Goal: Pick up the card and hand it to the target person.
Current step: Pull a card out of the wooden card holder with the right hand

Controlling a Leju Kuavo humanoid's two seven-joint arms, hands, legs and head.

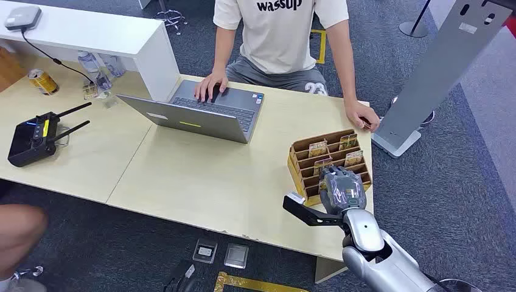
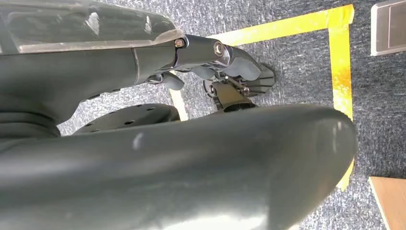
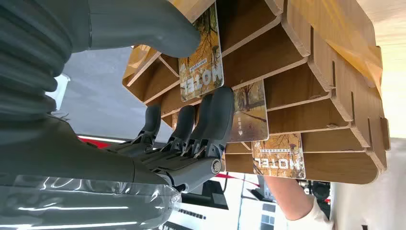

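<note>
Now my right hand reaches into the wooden card rack, thumb and fingers closing around a hotel card without yet gripping; I should pinch squarely before lifting.

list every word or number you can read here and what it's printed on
"wassup": the person's shirt, top edge cut off.
"23": the person's shorts.
"HOTEL": card by the right hand's thumb, in the wooden card holder.
"HOTEL": another card in the holder.
Small print on the cards: too small to read.
</note>
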